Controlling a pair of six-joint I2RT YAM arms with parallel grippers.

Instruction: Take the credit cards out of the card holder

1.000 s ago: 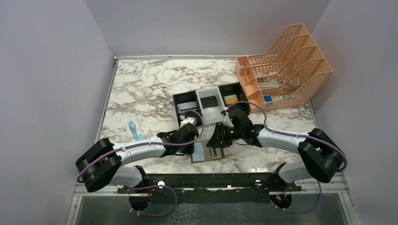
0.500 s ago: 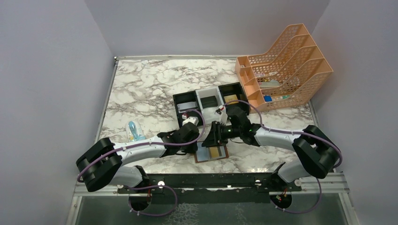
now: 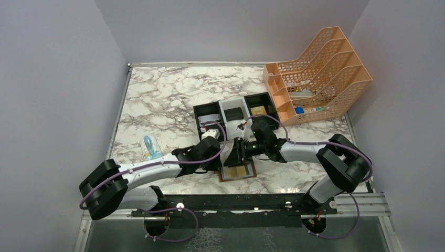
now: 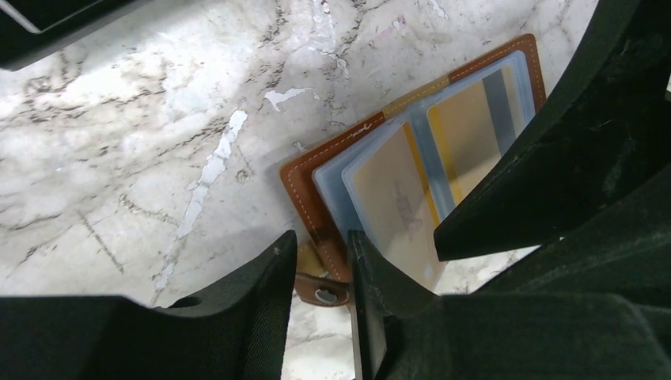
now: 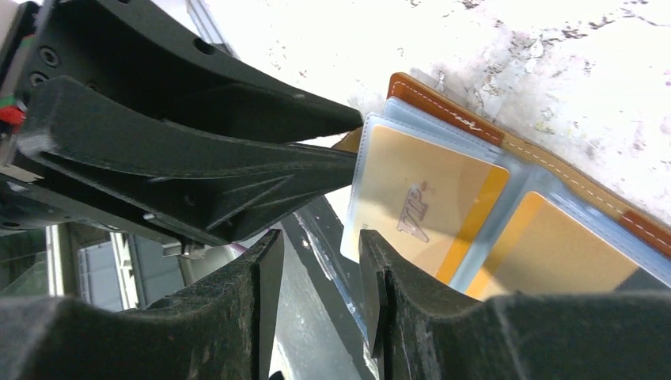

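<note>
- The card holder point(image 3: 239, 171) lies open near the front edge of the table point(image 3: 168, 100), between the two arms. A second ago its top face was dark and striped; now gold shows.
- I'd say a clear sleeve has been turned over. The credit cards point(image 5: 411, 214) sit inside their pockets, none out yet.
- The left gripper point(image 4: 320, 241) straddles the snap-tab edge, jaws apart; I can't tell whether it pinches.
- The right gripper point(image 5: 320, 237) has moved in on the sleeve's free corner, jaws apart, grip unclear.
</note>
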